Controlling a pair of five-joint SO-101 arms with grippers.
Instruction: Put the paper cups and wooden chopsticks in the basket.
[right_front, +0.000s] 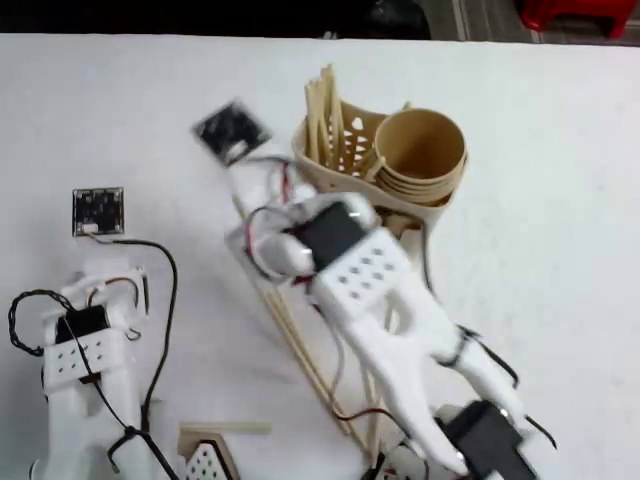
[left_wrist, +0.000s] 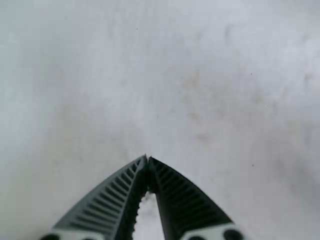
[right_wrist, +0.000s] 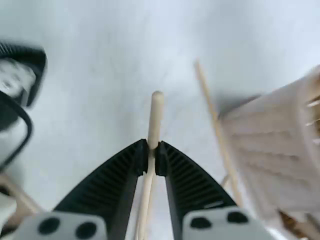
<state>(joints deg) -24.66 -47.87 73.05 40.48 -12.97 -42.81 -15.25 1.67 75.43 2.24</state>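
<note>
Wooden chopsticks (right_front: 300, 345) lie loose in a slanting bundle on the table (right_front: 560, 300), running from close to its near edge toward the middle. Left gripper (left_wrist: 147, 161): toward the near-left corner, jaws pressed together on nothing, bare table beneath. Right gripper (right_wrist: 151, 150): mid-table, just short of the basket (right_front: 352, 150), pinching a single chopstick (right_wrist: 156, 107) partway along its length, with the rounded end sticking out ahead. Another stick (right_wrist: 214, 120) lies on the table beside the basket wall. Toward the far edge, the basket already holds a sheaf of upright chopsticks (right_front: 322, 110) and a nested stack of paper cups (right_front: 420, 150). Handling, judged: the stick is light, stiff, smooth and round, so apt to roll or pivot in a narrow pinch; a hold nearer mid-length should balance it best. Cups are light, thin-walled and easily crushed; take them by the rim. No legible writing or labels on cups, sticks or basket.
</note>
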